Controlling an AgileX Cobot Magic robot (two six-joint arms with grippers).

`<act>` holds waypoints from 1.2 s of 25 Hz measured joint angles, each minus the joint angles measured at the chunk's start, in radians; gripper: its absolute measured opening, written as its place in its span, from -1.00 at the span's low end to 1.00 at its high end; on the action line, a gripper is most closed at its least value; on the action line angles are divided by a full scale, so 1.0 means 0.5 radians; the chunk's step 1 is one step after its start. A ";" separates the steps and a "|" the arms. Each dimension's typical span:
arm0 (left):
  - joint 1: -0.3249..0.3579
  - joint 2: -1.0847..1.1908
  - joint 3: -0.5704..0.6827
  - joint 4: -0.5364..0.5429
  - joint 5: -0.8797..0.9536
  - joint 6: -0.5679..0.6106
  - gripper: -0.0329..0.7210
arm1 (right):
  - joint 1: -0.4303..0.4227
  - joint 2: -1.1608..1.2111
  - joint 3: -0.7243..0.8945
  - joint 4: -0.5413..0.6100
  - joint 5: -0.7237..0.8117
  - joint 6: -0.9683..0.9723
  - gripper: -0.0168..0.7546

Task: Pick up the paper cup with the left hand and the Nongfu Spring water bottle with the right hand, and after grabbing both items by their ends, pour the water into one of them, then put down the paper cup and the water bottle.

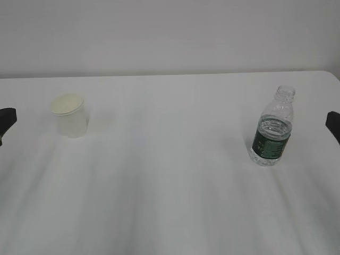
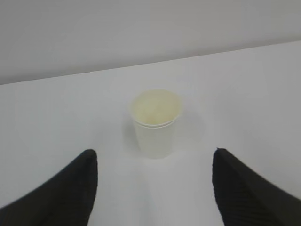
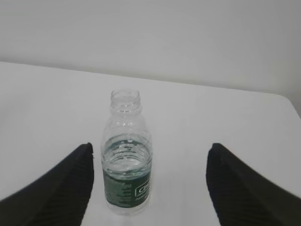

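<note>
The white paper cup [image 1: 69,115] stands upright on the left of the table, its cream inside facing up. In the left wrist view the paper cup [image 2: 155,123] sits ahead of my left gripper [image 2: 153,157], whose fingers are spread wide and apart from it. The Nongfu Spring water bottle [image 1: 273,128] stands upright on the right, uncapped, with water up to about the top of its green label. My right gripper [image 3: 150,150] is open; the water bottle [image 3: 127,153] stands just ahead of its fingers, nearer the left one. Only dark tips of the two arms show at the exterior view's edges.
The white table [image 1: 170,202] runs back to a plain pale wall. Its rounded far right corner [image 3: 287,101] shows in the right wrist view. Nothing else stands on the table between cup and bottle.
</note>
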 joint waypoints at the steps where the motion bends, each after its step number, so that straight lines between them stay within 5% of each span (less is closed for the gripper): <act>1: -0.028 0.001 0.051 -0.004 -0.071 0.000 0.54 | 0.003 0.028 0.021 -0.017 -0.034 0.004 0.52; 11: -0.126 0.017 0.494 -0.020 -0.661 0.000 0.54 | 0.003 0.271 0.246 -0.188 -0.483 0.008 0.52; 22: -0.129 0.291 0.563 0.237 -0.843 -0.236 0.54 | 0.003 0.457 0.404 -0.215 -0.830 0.008 0.52; 30: -0.129 0.758 0.563 0.321 -1.343 -0.270 0.54 | 0.003 0.799 0.422 -0.186 -1.143 0.011 0.52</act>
